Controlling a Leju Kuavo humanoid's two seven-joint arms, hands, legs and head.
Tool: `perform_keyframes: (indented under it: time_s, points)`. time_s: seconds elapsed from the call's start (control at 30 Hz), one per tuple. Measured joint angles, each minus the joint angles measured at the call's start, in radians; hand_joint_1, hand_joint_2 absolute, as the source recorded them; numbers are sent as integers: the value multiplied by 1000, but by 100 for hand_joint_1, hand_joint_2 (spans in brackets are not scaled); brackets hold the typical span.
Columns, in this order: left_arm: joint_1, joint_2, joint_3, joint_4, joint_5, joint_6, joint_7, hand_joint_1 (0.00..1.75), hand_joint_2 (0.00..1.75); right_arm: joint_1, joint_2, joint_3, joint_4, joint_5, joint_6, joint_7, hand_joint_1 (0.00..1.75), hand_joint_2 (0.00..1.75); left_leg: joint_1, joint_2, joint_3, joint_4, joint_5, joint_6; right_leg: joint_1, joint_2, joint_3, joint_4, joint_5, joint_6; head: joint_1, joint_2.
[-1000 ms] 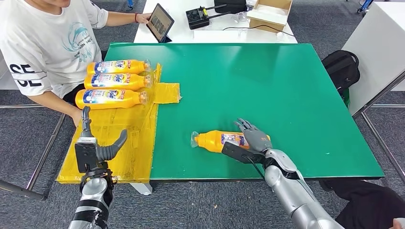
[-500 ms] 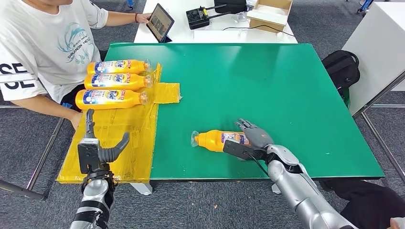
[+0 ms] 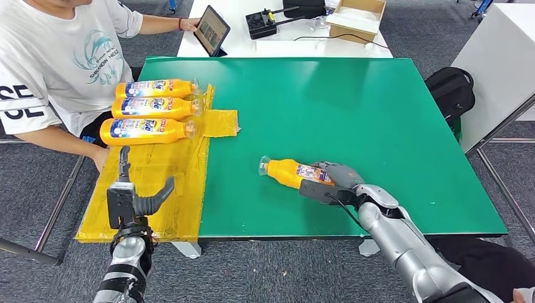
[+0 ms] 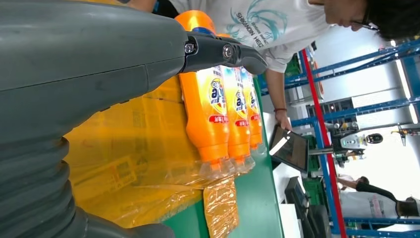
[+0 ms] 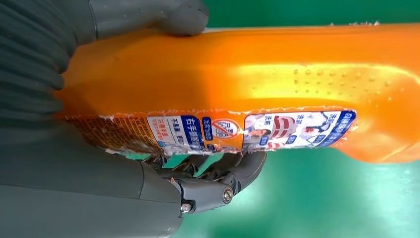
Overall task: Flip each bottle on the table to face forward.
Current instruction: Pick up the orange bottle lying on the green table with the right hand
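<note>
- Ahead of the left hand (image 3: 131, 197), held up with fingers apart and grasping nothing, three bottles (image 3: 148, 129) lie side by side on the bench (image 3: 353, 101).
- A fourth bottle (image 3: 292, 172) lies grasped in the right hand (image 3: 335, 182), its base hidden.

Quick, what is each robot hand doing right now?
Left robot hand: open, holding nothing, raised over the yellow sheet.
Right robot hand: gripping the orange bottle on the green table.

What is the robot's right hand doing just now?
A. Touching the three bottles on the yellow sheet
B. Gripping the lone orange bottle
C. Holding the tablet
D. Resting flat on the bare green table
B: the right hand is wrapped around the orange bottle, thumb and fingers on opposite sides.
</note>
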Motion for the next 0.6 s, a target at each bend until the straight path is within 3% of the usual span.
perform_keyframes:
  time_s: [0.6]
  points:
    - [-6,0,0,28,11,-1,3,0,175,-38,-4,47,56,-48,-17,-13,175,175,0,0,2,0,0,0,0,0,2,0,0,0,0,0]
